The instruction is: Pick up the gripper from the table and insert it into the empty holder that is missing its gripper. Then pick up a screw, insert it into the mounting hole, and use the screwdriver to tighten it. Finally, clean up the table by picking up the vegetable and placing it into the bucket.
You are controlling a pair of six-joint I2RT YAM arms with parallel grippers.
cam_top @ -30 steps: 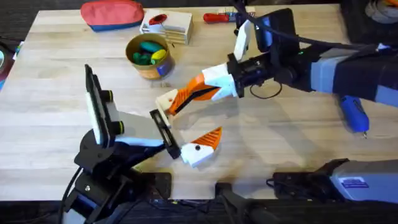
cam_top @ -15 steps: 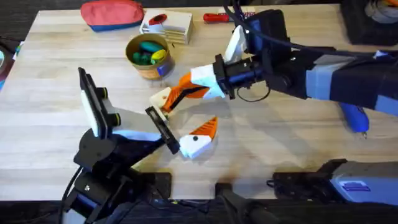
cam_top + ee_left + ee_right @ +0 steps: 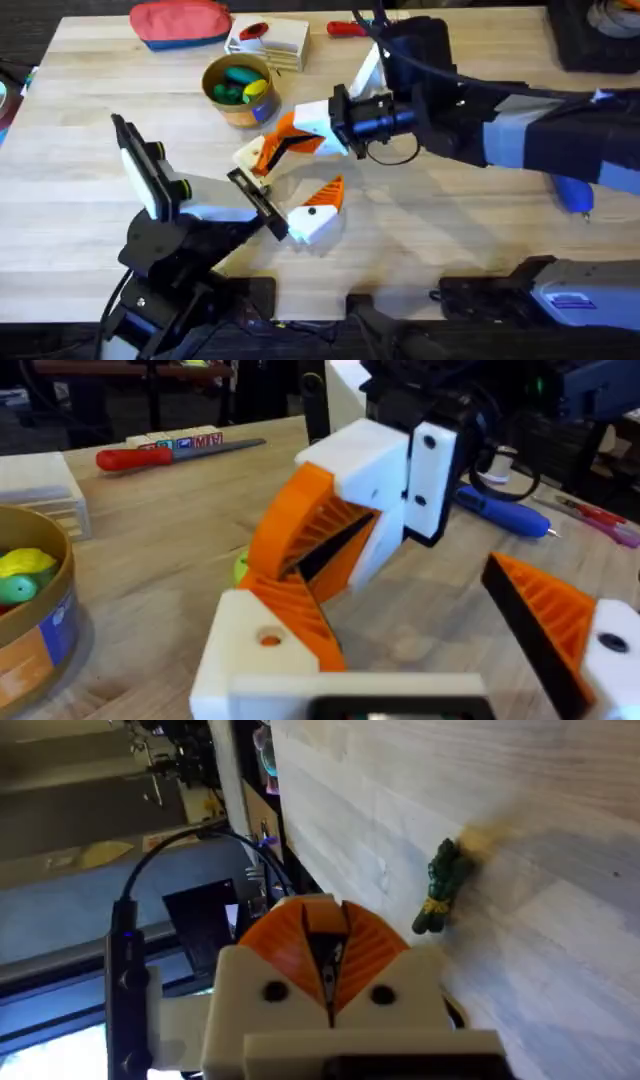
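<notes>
Two robot arms work over one wooden table (image 3: 90, 230). One tan bucket (image 3: 238, 92) holds a few small toys, too bunched to count. One dark green vegetable (image 3: 442, 886) lies on the wood. There are two screwdrivers: one blue-handled (image 3: 571, 187), one red-handled (image 3: 346, 29). One red pouch (image 3: 181, 22) and one small wooden box (image 3: 270, 40) sit at the far edge.

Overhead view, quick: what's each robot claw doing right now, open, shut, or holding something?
Left gripper: open, holding nothing.
Right gripper: shut on the loose orange gripper finger, holding it at the left gripper's empty holder.
</notes>
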